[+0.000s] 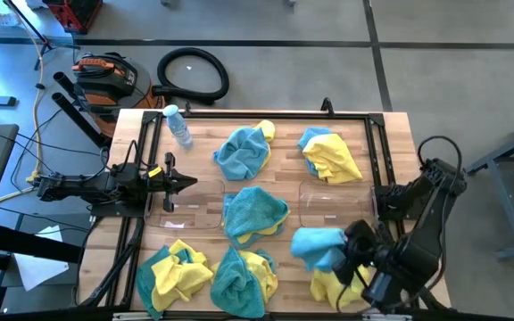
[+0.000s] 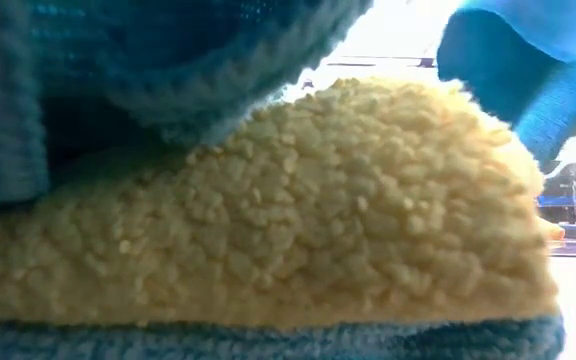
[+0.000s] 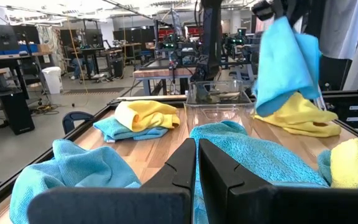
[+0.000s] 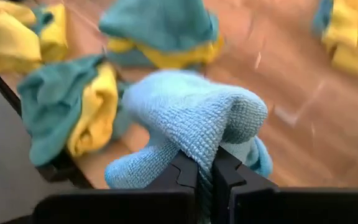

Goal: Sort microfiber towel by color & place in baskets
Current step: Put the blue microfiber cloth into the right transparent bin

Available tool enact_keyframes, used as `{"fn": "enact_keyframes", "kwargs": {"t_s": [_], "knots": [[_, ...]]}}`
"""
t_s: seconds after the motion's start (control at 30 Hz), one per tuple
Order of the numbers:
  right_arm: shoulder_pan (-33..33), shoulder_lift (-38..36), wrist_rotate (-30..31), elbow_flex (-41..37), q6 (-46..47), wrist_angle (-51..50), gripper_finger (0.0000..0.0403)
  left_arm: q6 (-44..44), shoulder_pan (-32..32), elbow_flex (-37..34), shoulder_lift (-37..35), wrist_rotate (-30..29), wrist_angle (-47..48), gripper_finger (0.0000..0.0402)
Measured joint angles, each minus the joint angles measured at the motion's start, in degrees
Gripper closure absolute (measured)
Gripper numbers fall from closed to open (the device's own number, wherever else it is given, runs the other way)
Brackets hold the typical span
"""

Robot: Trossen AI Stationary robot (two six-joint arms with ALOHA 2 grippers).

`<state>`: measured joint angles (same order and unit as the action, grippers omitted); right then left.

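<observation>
The wooden table (image 1: 377, 147) carries loose heaps of yellow and teal towels (image 1: 255, 214), with two clear baskets (image 1: 333, 203) near its middle. At the near right, the right gripper (image 4: 205, 171) is clamped on a blue towel (image 4: 191, 118), lifted above a yellow towel (image 1: 333, 285). The left gripper (image 1: 188, 183) waits closed and empty at the left edge.

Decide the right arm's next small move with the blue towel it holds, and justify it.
Probably carry it to the nearer basket: the right gripper is shut on a blue towel, lifted above a yellow towel, and that basket looks empty.
</observation>
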<state>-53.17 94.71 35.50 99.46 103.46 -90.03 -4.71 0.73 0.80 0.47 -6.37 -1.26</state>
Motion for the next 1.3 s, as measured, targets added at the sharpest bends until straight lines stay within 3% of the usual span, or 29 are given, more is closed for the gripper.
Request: {"fn": "enact_keyframes", "kwargs": {"t_s": [0.27, 0.63, 1.03, 1.3], "knots": [[8.79, -4.76, 3.76, 0.0, -14.24, 0.01, 0.0402, 0.0, 0.0, -0.01, 0.0, 0.0, 0.0, 0.0394], [20.93, -7.54, -8.35, -1.45, -28.03, 0.16, 0.0403, 0.0, 0.01, 0.0, 0.0, 0.01, 0.0, 0.0394], [27.17, -22.93, -17.51, -22.98, -22.27, -0.01, 0.0403, 0.0, 0.01, -0.01, 0.0, 0.0, -0.01, 0.0394], [28.17, -31.85, -24.21, -31.09, -16.42, -0.06, 0.0403, 0.0, 0.0, 0.0, 0.0, 0.0, -0.02, 0.0394]]}}
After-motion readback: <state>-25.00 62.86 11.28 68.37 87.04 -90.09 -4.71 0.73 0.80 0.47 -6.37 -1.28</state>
